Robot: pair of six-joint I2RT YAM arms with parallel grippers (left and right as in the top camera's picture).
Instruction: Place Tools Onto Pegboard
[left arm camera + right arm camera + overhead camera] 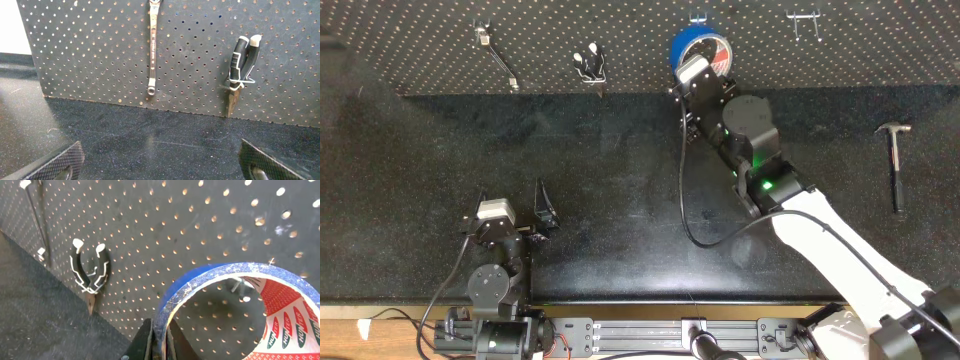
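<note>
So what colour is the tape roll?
The tape roll is blue outside, red and white inside; clearest in right wrist view.

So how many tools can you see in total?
4: wrench and pliers hang on the pegboard, blue tape roll in the right hand, hammer on the table at right.

Black pegboard (pixel 420 40) spans the frame's top. A silver wrench (pixel 498 58) hangs upper left, with black-handled pliers (pixel 590 65) hung just right of it. Top centre, a blue tape roll (pixel 705 45) stands against the board, rim pinched by the right gripper (pixel 688 72). A hammer (pixel 895 160) lies flat at far right, head up-frame.
</note>
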